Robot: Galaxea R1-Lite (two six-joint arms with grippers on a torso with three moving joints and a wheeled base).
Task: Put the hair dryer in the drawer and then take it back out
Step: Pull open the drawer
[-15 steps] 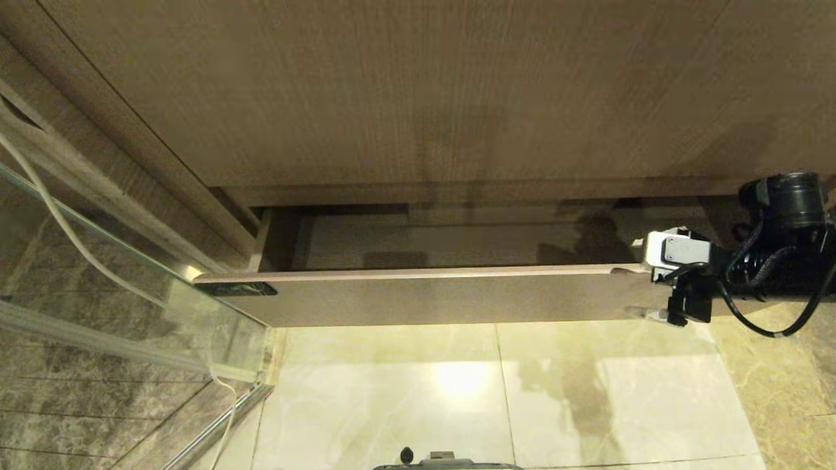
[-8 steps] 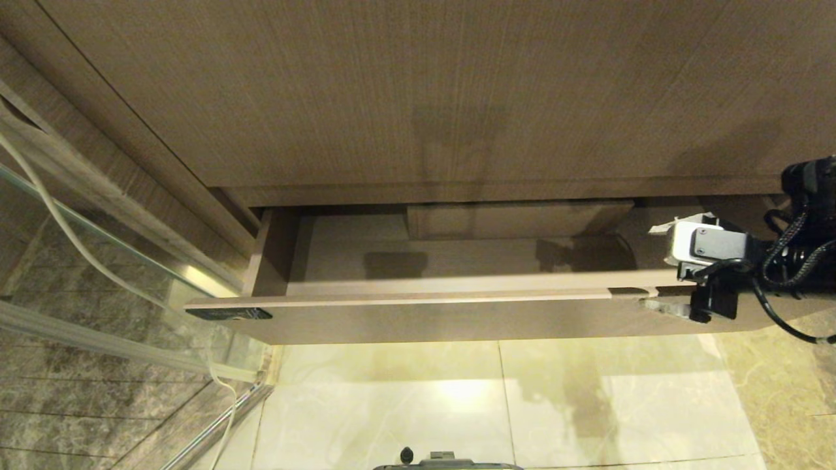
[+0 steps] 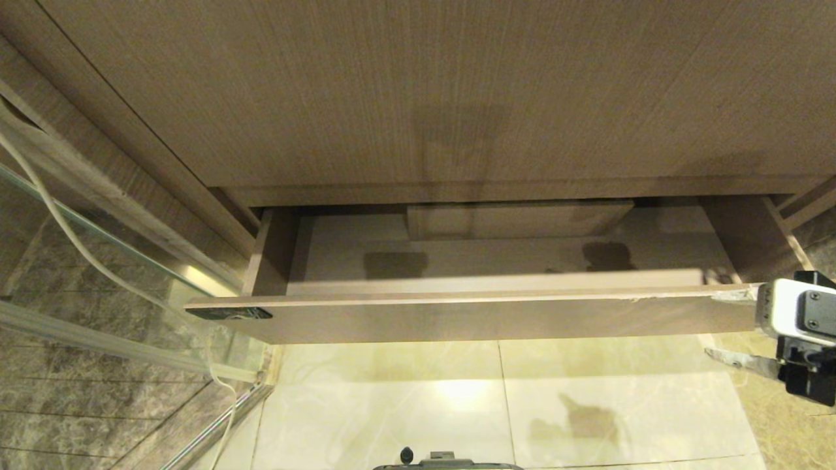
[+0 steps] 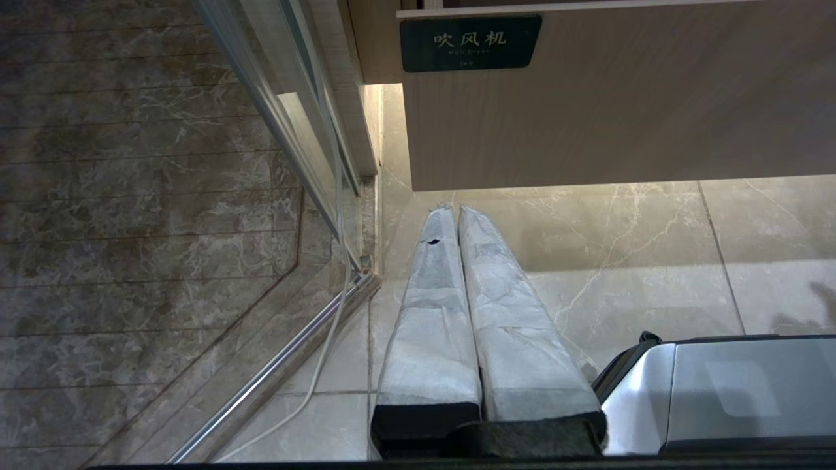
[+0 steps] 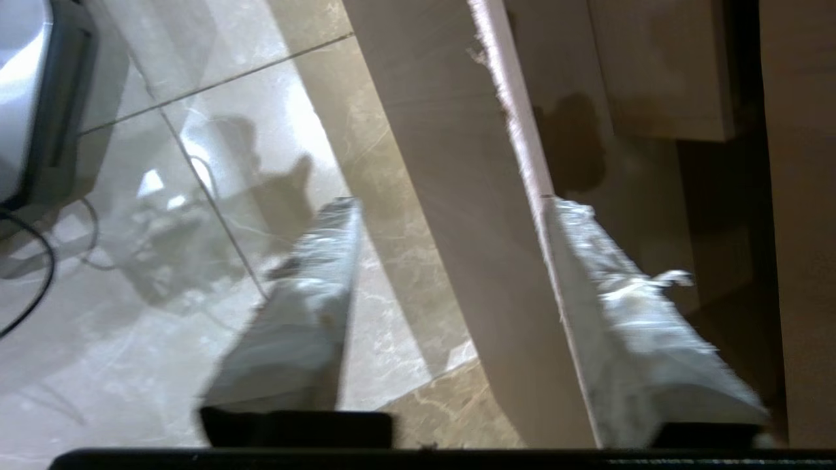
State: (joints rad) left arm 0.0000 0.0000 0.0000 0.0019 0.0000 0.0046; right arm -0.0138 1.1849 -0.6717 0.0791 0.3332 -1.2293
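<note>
Drawer [image 3: 470, 318] is pulled further out than a second ago; right gripper [image 3: 735, 326] has slid off to its right end. Its jaws stand apart, straddling the front panel's end, gripping nothing. Hair dryer not visible; left gripper [image 4: 457, 212] clenched, parked below the black label [image 4: 470, 42].
</note>
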